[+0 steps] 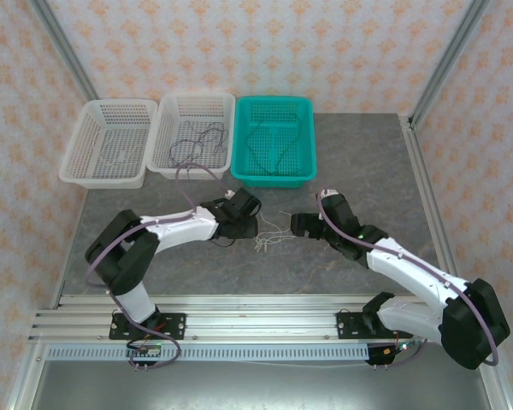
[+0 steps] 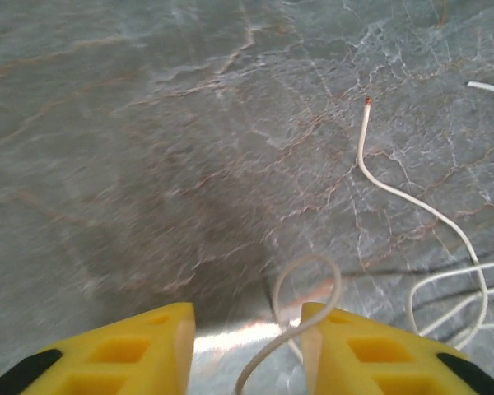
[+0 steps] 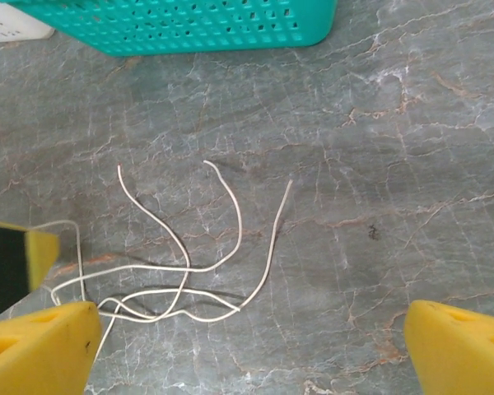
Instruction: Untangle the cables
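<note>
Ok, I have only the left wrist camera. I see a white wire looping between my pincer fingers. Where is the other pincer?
Observer: The right pincer faces the left pincer, wide open, with the white wires on the table between them.
Operator: What stands behind the wires?
Observer: Baskets at the far edge; the teal basket holds a dark wire, the middle white basket a dark wire.

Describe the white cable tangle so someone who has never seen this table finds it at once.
On the grey stone table, look just in front of the teal basket: a small loose knot of thin white cables. Unlike the dark cables, which sit inside baskets, it lies on bare tabletop.
</note>
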